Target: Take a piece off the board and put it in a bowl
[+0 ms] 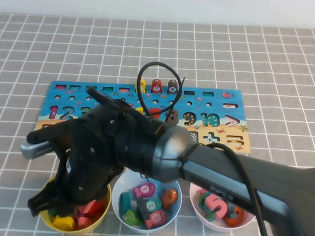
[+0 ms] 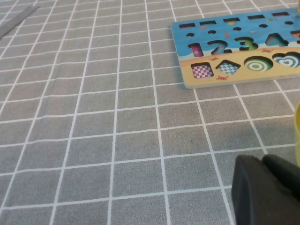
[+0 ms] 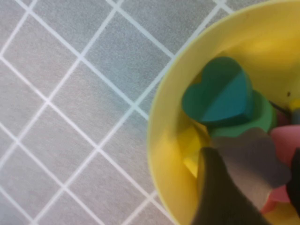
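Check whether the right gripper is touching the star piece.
Touching. In the right wrist view, the right gripper has fingers pressed against the star piece inside the yellow bowl.

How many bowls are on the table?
3, in a row below the board: yellow bowl left under the right pincer, blue bowl middle, pink bowl right. More could be hidden.

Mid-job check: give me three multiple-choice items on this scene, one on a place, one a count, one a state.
1. The right gripper is over: A the yellow bowl; B the board; C bare cloth.
2. Bowls in view: A two; B three; C four.
3. The star is: A in its cut-out; B loose on the cloth; C gripped.
Answers: 1 A, the yellow rim curves round it. 2 B, yellow bowl, blue bowl and pink bowl. 3 C, it sits between the fingers.
The left gripper is held well above the table.
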`<action>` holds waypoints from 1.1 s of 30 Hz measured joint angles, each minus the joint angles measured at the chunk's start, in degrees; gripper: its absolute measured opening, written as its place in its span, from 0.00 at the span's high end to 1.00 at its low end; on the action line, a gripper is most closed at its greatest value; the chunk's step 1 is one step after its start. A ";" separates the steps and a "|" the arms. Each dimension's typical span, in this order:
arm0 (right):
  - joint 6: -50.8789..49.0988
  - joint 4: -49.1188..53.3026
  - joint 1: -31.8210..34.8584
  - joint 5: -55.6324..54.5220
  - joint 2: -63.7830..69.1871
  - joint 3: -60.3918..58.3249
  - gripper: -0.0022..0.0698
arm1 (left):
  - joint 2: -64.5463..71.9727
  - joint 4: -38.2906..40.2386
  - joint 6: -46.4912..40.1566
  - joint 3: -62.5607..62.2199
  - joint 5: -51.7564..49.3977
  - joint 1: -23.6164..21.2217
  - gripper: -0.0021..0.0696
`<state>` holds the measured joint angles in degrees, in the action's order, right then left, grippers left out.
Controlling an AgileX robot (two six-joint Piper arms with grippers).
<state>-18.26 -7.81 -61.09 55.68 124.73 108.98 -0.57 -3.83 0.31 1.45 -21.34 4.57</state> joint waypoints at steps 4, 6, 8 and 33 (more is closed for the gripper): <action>0.00 -0.01 0.00 1.32 0.36 0.49 0.55 | 0.00 0.00 0.00 0.00 0.00 0.00 0.97; 0.00 -0.01 0.00 1.45 0.60 0.64 0.50 | 0.00 0.00 0.00 0.00 0.00 0.00 0.97; -0.45 0.10 0.00 1.53 0.70 0.76 0.44 | 0.00 0.00 0.00 0.00 0.00 0.00 0.97; -1.18 6.46 -0.28 1.95 -19.91 -14.91 0.96 | 0.00 0.00 0.00 0.00 0.00 0.00 0.97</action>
<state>-19.43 -1.35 -61.36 57.63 104.82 94.07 -0.57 -3.83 0.31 1.45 -21.34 4.57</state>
